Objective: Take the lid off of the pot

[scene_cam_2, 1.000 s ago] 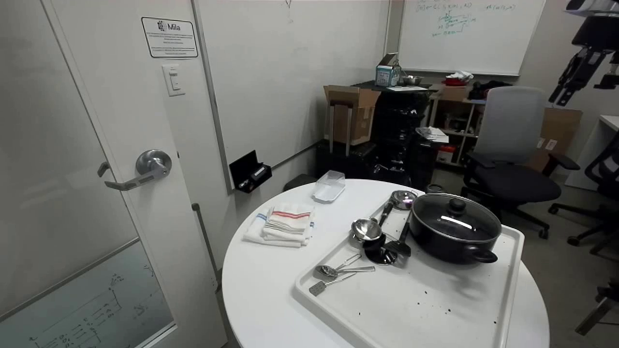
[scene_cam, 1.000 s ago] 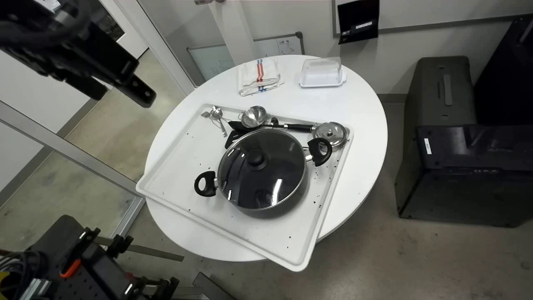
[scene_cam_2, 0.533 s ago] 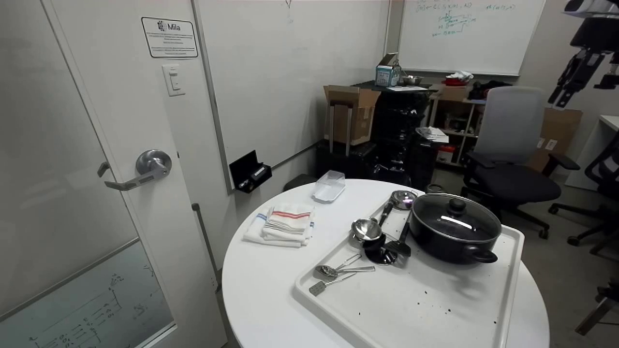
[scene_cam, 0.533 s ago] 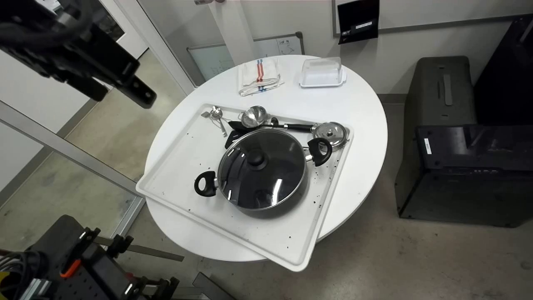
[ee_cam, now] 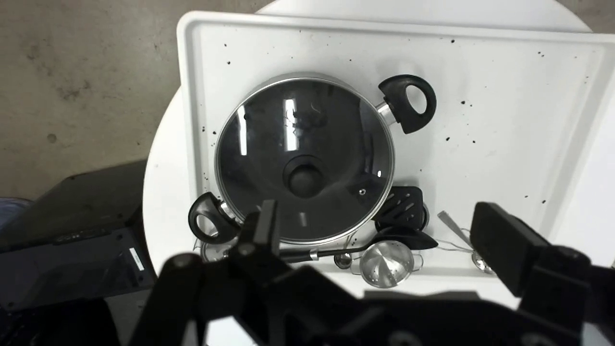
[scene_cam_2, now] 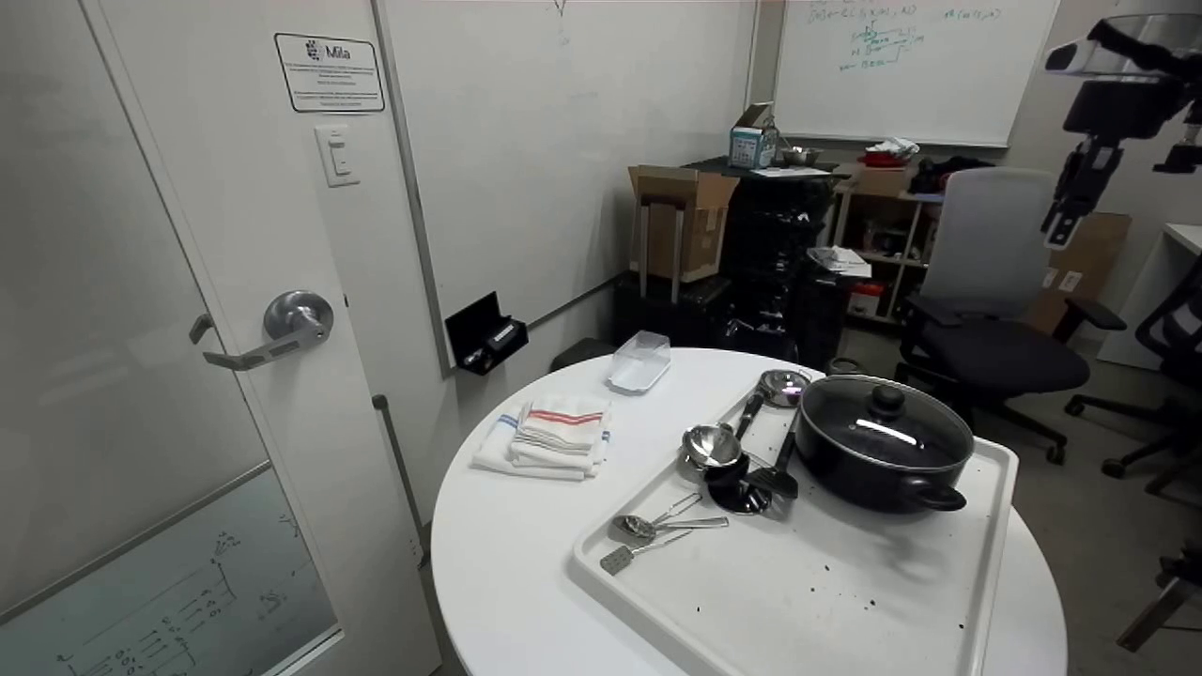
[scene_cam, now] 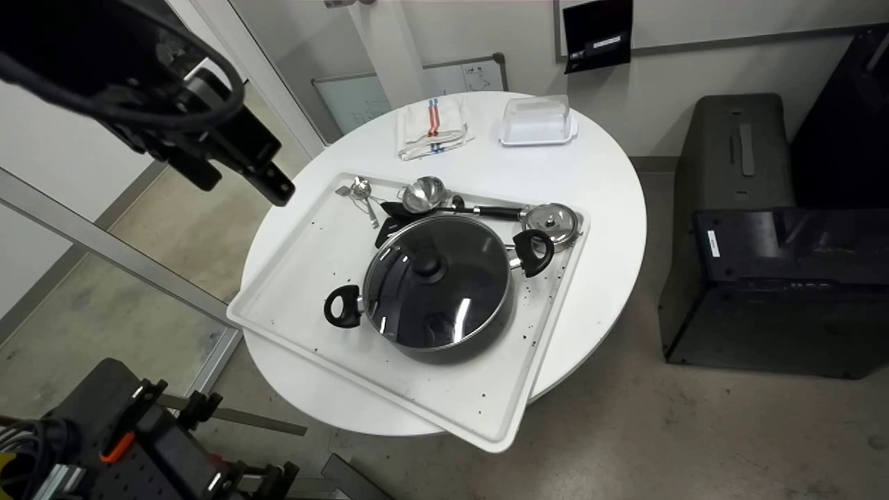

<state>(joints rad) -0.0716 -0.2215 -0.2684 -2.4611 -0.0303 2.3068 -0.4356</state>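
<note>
Furthest left in an exterior view, the hand (scene_cam: 243, 182) hangs in the air, apart from everything on the bench (scene_cam: 608, 271); in the wrist view its fingers (ee_cam: 502, 242) stand wide with nothing between them, presumably so that they can straddle the knob (scene_cam: 427, 264). Next comes the bare end of the tray (scene_cam: 285, 298), then some small steel utensils (scene_cam: 360, 186) lying near its edge, set aside, I would guess, because this job does not need them. A small metal cup (scene_cam: 424, 194) sits just behind the pot, with folded towels (scene_cam: 432, 128) beyond. The pot (scene_cam_2: 859, 483) stands upright on the tray, and the lid (scene_cam: 444, 298) rests on its rim, knob uppermost and untouched, which should suit a grasp from overhead. Rightward, a black-handled utensil (scene_cam: 500, 212) runs close behind the pot towards a round metal piece (scene_cam: 551, 221) crowding the right-hand handle (scene_cam: 526, 253), so a straight lift seems wiser than a sideways one; a clear box (scene_cam: 536, 118) stands well back on the bench. Compared with half a second ago, the hand has come lower and nearer the pot in both exterior views, its spread looking much the same, while pot, lid and tray have not shifted.
</note>
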